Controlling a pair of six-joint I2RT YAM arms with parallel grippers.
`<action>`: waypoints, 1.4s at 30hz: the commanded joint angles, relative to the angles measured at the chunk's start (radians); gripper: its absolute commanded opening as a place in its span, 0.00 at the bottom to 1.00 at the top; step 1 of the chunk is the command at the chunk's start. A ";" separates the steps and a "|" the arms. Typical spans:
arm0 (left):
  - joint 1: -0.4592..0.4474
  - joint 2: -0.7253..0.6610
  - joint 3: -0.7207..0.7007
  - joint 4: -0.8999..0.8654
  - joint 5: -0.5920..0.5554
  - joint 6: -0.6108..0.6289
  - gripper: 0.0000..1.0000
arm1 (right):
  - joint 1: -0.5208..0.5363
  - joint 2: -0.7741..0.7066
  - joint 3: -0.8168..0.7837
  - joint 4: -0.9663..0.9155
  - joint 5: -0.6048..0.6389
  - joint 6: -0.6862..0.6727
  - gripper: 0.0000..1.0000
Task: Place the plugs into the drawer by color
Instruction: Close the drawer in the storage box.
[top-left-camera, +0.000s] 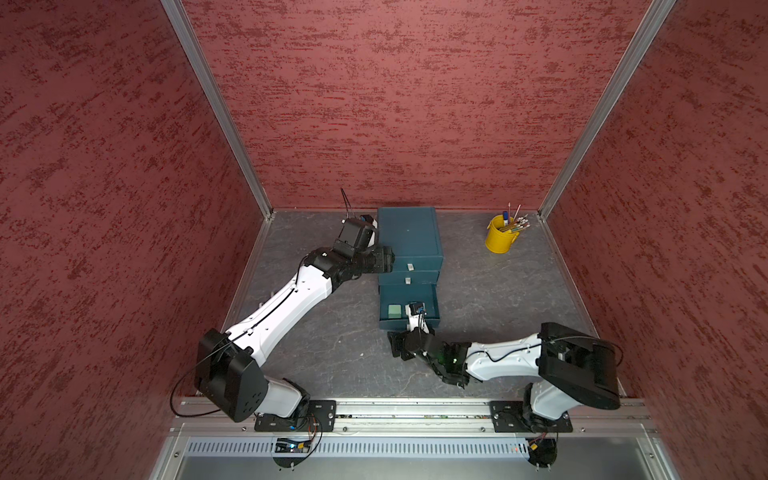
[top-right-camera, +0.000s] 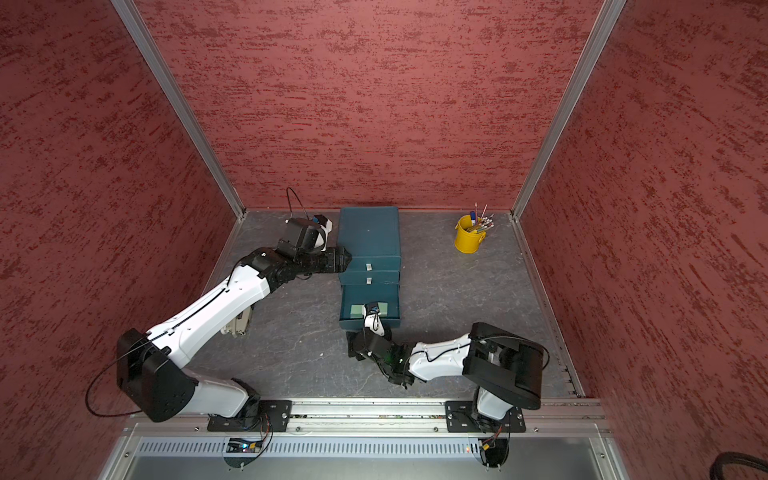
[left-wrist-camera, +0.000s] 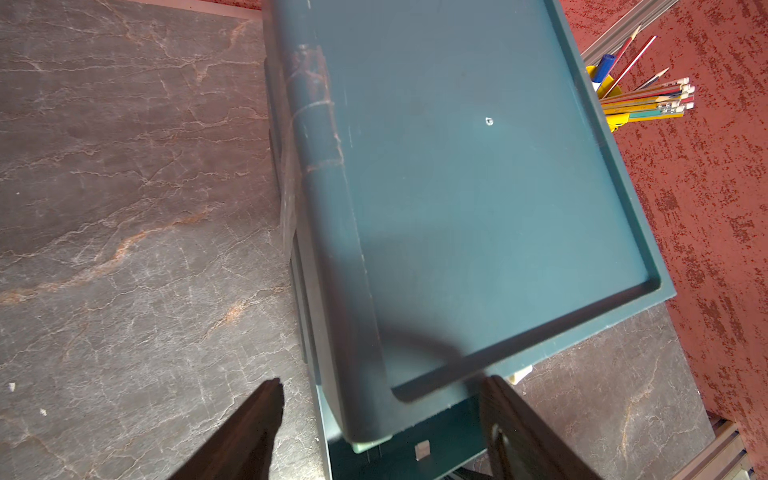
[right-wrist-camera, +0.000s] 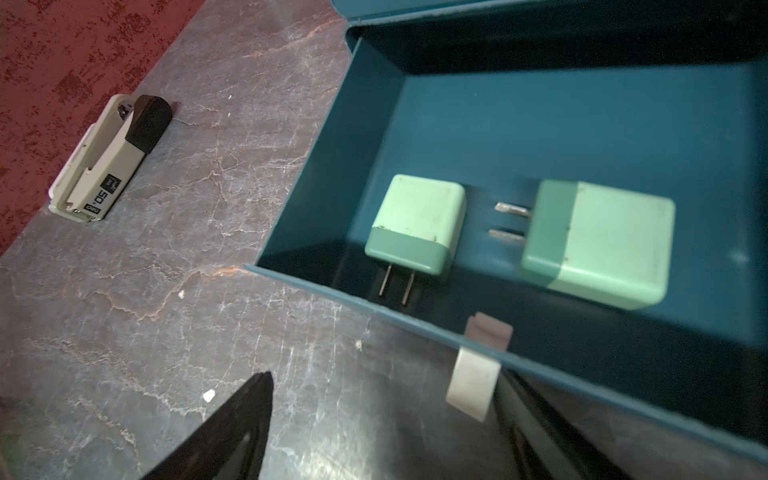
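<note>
The dark teal drawer (top-left-camera: 409, 237) chest stands at the back middle in both top views. Its two upper drawers are shut and its bottom drawer (right-wrist-camera: 365, 124) is pulled out. Two sage green plugs (right-wrist-camera: 415, 226) (right-wrist-camera: 598, 245) lie side by side inside it, prongs showing. My right gripper (right-wrist-camera: 382, 415) hangs open just in front of that drawer, one finger beside the white pull tab (right-wrist-camera: 473, 384), holding nothing. My left gripper (left-wrist-camera: 382, 415) is open at the chest's top front left corner (top-left-camera: 384, 259), one finger over the table and one over the lid, gripping nothing.
A yellow bucket (top-left-camera: 500, 237) of pencils stands at the back right. A grey and black stapler (right-wrist-camera: 112, 158) lies on the table at the left, under the left arm (top-right-camera: 239, 324). Red walls close the table on three sides.
</note>
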 joint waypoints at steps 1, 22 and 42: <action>0.020 0.013 -0.025 -0.060 -0.042 0.006 0.77 | -0.023 0.029 0.044 0.085 0.019 -0.063 0.87; 0.030 0.010 -0.025 -0.065 -0.017 0.009 0.77 | -0.136 0.167 0.068 0.427 -0.041 -0.299 0.86; 0.027 -0.005 -0.025 -0.068 0.006 0.019 0.75 | -0.219 0.256 0.164 0.490 -0.020 -0.446 0.89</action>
